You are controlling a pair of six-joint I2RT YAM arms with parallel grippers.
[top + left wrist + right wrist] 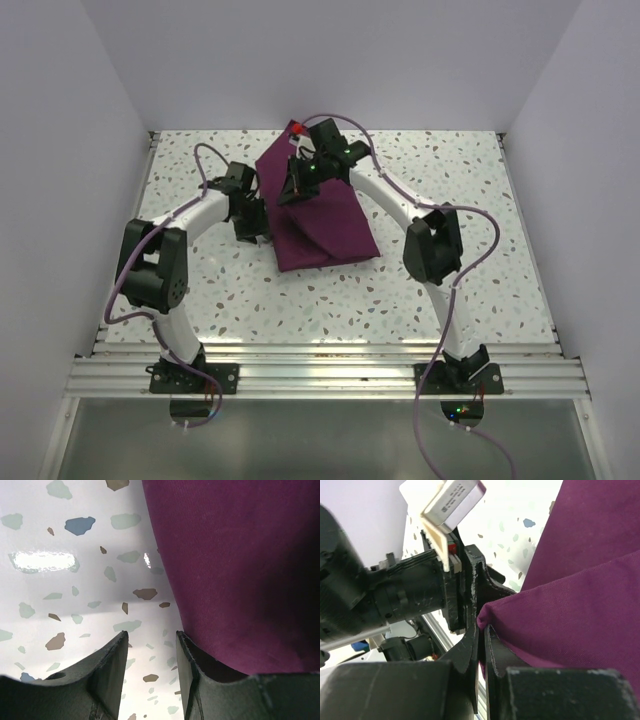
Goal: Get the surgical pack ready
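- Plum-purple fabric cloth [325,225] lies on the white speckled terrazzo desk [450,290], toward its far middle, between our two arms. It is doubled over itself into a rough, many-sided bundle, with several layers and creases showing from above.
- Our right hand [481,630] is raised over the far part of the bundle. Its two fingers are pressed together on a folded edge of the cloth, and that edge is lifted clear of the layers below.
- Our left hand [150,647] sits low at the cloth's left edge. Its fingers stand apart with only bare desk between them, so it holds nothing. The finger nearer the cloth is either just beside the hem or resting on it; we cannot tell which.
- We see no small steel tray, no scissor-like instruments and no gauze pads in any view. Whether they lie under the folds we cannot tell.
- We judge the wrapping well under way, since the cloth is a layered bundle and not a flat sheet.
- What seems left is to lay the lifted flap down, fold in the left side where the open hand is placed, and leave a tidy, closed pack.
- We think a flap pulled too far could drag the whole bundle or loosen the folds beneath it.
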